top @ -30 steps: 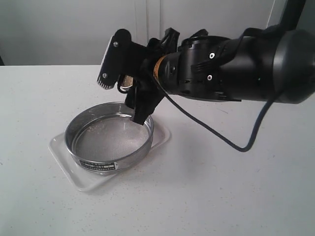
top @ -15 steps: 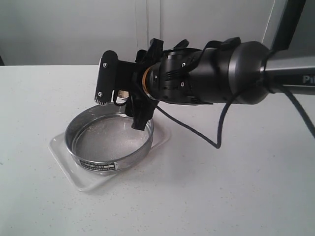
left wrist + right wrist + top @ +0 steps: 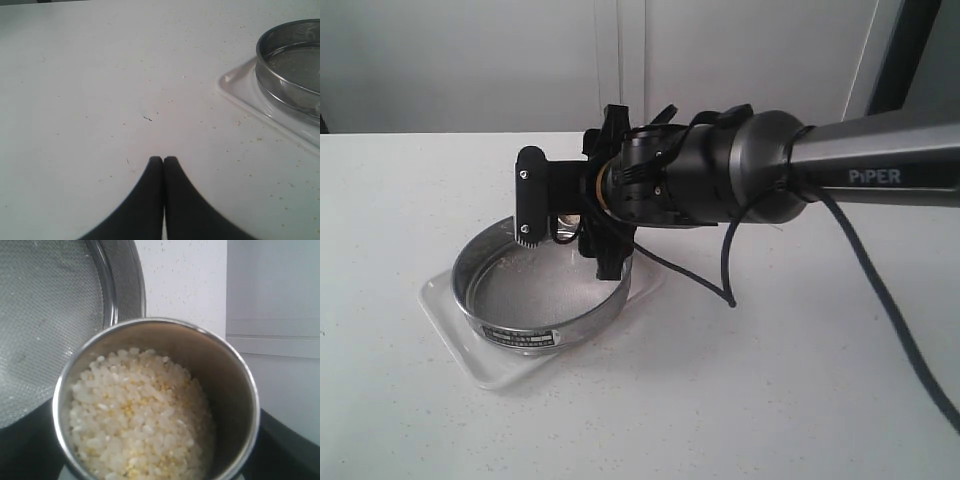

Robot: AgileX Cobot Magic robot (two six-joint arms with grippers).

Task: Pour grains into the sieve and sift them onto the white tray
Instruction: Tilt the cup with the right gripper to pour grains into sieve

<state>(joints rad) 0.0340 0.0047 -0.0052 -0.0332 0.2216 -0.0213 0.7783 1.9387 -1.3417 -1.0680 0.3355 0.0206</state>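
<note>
Over the last second my right gripper (image 3: 568,228) has come down and swung left. It now hangs just above the far right rim of the wide round steel sieve (image 3: 590,315), where a second ago it was well above it. Its fingers are spread wide around the small round steel cup (image 3: 235,390) and clamped on it.

I judge that this puts me in place to pour. The pour itself has not begun, since the mesh below shows only a faint dusting and a few specks.

The mixed off-white and yellow grains (image 3: 140,415) are all in the cup. They are coarse pale bits like broken rice with fine yellow granules scattered through, and they fill it high. They look loose and dry, so I expect they would run out quickly once the cup tips.

The sieve sits inside the shallow white rectangular tray (image 3: 485,365), on the left middle part of the white speckled table (image 3: 770,400), with its small label plate facing the near side.

My left gripper (image 3: 163,162) is closed tight on nothing. It is over bare table, apart from the tray's corner.
</note>
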